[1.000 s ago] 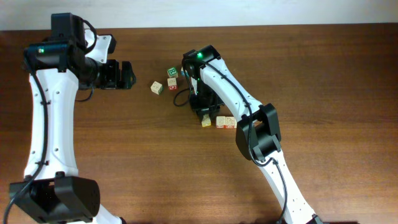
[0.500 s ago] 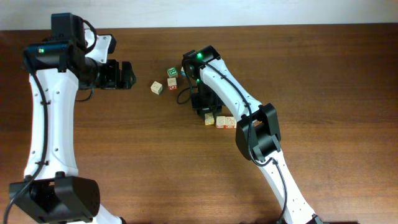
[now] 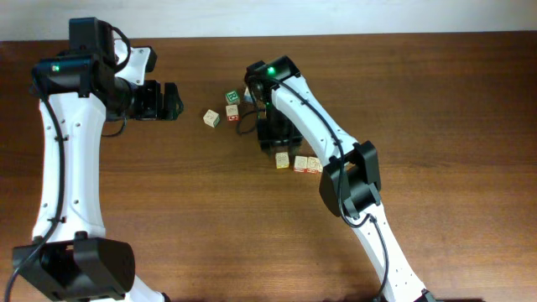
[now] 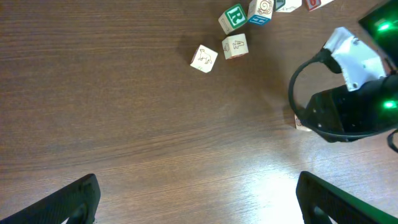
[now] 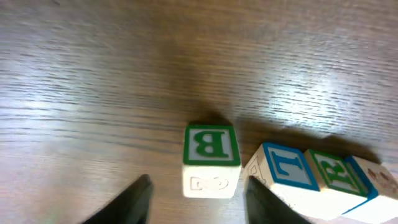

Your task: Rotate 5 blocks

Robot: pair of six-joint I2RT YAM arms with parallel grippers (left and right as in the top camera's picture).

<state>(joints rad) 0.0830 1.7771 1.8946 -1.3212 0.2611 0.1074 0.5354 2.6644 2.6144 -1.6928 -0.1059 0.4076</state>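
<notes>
Right claw [image 5: 198,185] stands apart and empty, the B block [image 5: 211,149] just below its fingertips, at the end of the blocks [image 3: 298,163]. Risk: on a skewed descent a finger clips B, twisting it or jolting the row. Left claw [image 4: 198,190] gapes wide, well clear.

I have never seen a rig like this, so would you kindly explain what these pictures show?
These are two white robot arms, a left arm and a right arm, at a wooden table. One picture looks down from above. The other two come from a camera on each wrist, so that arm's own fingers show at the bottom. Small alphabet blocks lie on the table: a loose cluster and a row. The left gripper stands wide open over bare wood, holding nothing. The right gripper is part open above a block with a green B beside the row's end, not clamping it.
</notes>
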